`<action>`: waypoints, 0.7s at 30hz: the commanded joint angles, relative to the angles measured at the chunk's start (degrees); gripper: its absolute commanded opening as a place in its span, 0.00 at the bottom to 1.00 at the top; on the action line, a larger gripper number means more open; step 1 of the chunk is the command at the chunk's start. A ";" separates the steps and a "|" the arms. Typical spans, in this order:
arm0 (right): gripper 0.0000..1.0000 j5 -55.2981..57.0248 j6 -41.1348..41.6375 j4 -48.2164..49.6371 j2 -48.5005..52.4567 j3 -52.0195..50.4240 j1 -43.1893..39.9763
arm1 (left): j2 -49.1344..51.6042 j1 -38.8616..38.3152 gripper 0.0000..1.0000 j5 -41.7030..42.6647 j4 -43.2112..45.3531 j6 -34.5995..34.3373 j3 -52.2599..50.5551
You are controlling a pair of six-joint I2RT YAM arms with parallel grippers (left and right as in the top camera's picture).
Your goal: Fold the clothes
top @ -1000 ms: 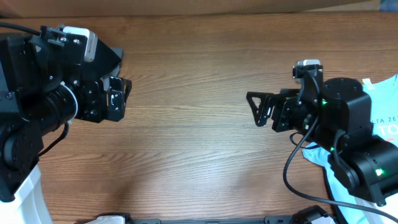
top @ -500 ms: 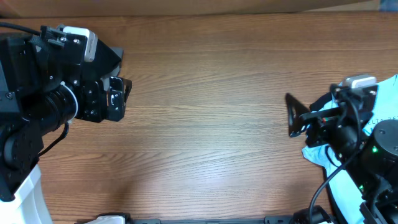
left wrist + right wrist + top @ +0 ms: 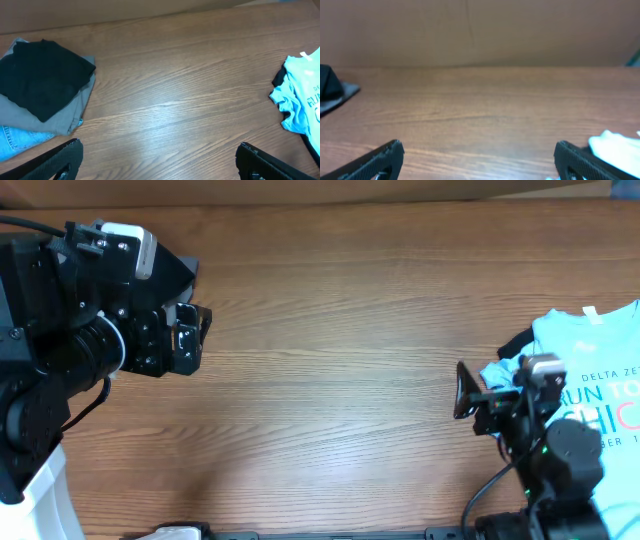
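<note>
A light blue T-shirt [image 3: 590,365] with printed lettering lies spread at the table's right edge; its crumpled sleeve [image 3: 295,97] shows at the right of the left wrist view. A folded black garment [image 3: 42,75] tops a stack at the far left, over a grey piece [image 3: 75,107] and blue denim [image 3: 17,142]. My left gripper [image 3: 198,338] hovers open at the left with nothing between its fingers [image 3: 65,157]. My right gripper [image 3: 468,395] stands open just left of the blue shirt, empty, and pale cloth [image 3: 615,150] shows beside its right finger [image 3: 575,160].
A brown cardboard wall [image 3: 470,30] runs along the back of the wooden table [image 3: 330,380]. The left arm's bulk covers the folded stack in the overhead view. A dark garment edge [image 3: 330,87] shows at the left of the right wrist view.
My right arm has drawn back toward the lower right, uncovering the light blue T-shirt. The left arm has not moved.
</note>
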 commanded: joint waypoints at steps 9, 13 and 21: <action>1.00 -1.53 -0.33 5.05 -19.37 -17.07 -0.39 | -0.17 -0.37 1.00 -0.24 -0.11 -0.92 -0.09; 1.00 -1.55 -0.33 5.31 -24.02 -21.51 -0.42 | -0.17 -0.37 1.00 -0.24 -0.11 -0.94 -0.09; 1.00 -2.62 -0.13 12.79 -23.82 -27.63 -0.44 | -0.17 -0.37 1.00 -0.24 -0.11 -0.94 -0.09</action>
